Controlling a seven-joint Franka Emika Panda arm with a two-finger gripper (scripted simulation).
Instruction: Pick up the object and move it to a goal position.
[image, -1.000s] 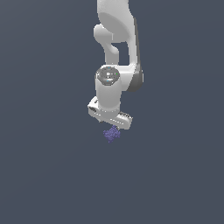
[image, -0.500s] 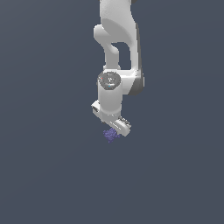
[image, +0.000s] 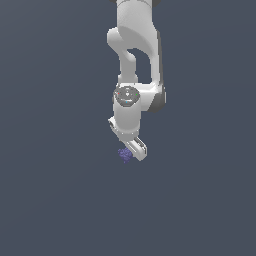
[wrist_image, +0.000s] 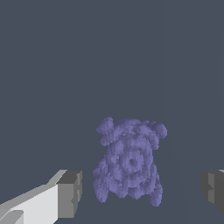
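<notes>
Purple-blue lumpy clump (wrist_image: 129, 162) lying on a plain grey table (image: 55, 200), with a white robot arm (image: 135, 60) reaching down over it.

The pincer (wrist_image: 140, 189) is open, its two dark fingertips (wrist_image: 70, 193) set wide on either side of the clump and not touching it. In the exterior view the clump sits just beside the pincer's lower end. The task looks early: the arm is lined up for a grasp, but closing, lifting and carrying to the goal are all left. No goal marker shows.
</notes>
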